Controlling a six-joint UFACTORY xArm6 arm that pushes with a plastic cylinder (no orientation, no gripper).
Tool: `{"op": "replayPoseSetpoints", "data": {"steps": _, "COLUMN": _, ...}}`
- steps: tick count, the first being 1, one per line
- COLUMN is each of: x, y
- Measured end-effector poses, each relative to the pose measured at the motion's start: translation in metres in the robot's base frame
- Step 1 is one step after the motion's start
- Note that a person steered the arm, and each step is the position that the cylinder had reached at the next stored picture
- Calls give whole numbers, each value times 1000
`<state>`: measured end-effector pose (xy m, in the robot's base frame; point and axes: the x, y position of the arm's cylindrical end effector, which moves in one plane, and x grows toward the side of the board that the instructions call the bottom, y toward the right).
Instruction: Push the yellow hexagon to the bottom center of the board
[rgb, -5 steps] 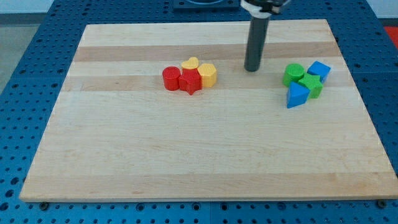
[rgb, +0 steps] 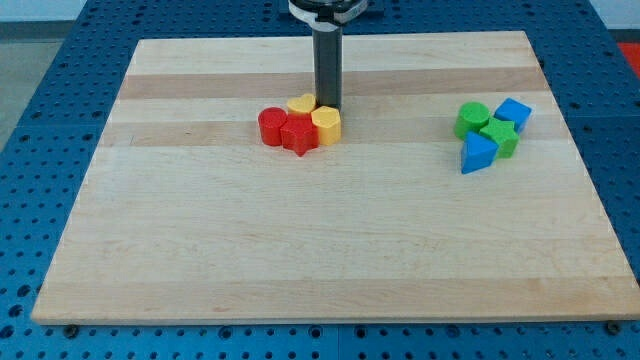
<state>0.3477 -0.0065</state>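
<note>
The yellow hexagon (rgb: 326, 125) sits on the wooden board (rgb: 320, 240) a little left of centre, in the upper half. It is packed against a red star (rgb: 299, 136), a red cylinder (rgb: 271, 126) and a second yellow block (rgb: 301, 104), a heart. My tip (rgb: 328, 107) stands at the hexagon's upper edge, touching it, just right of the second yellow block.
A second cluster lies at the view's right: a green cylinder (rgb: 472, 119), a green block (rgb: 500, 137), a blue block (rgb: 513, 111) and a blue triangle (rgb: 477, 154). Blue perforated table (rgb: 40, 90) surrounds the board.
My tip has moved left from the gap between the two clusters to the hexagon's upper edge. The red and yellow cluster has shifted slightly left and down.
</note>
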Motion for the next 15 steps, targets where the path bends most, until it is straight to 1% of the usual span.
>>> {"op": "replayPoseSetpoints", "data": {"steps": 1, "x": 3, "y": 0}}
{"op": "replayPoseSetpoints", "data": {"steps": 3, "x": 35, "y": 1}}
{"op": "replayPoseSetpoints", "data": {"steps": 4, "x": 50, "y": 8}}
{"op": "replayPoseSetpoints", "data": {"steps": 6, "x": 77, "y": 41}}
{"op": "replayPoseSetpoints", "data": {"steps": 7, "x": 88, "y": 41}}
{"op": "replayPoseSetpoints", "data": {"steps": 9, "x": 83, "y": 24}}
{"op": "replayPoseSetpoints", "data": {"steps": 11, "x": 78, "y": -5}}
{"op": "replayPoseSetpoints", "data": {"steps": 12, "x": 87, "y": -17}}
{"op": "replayPoseSetpoints", "data": {"steps": 14, "x": 118, "y": -34}}
{"op": "replayPoseSetpoints", "data": {"steps": 15, "x": 101, "y": -38}}
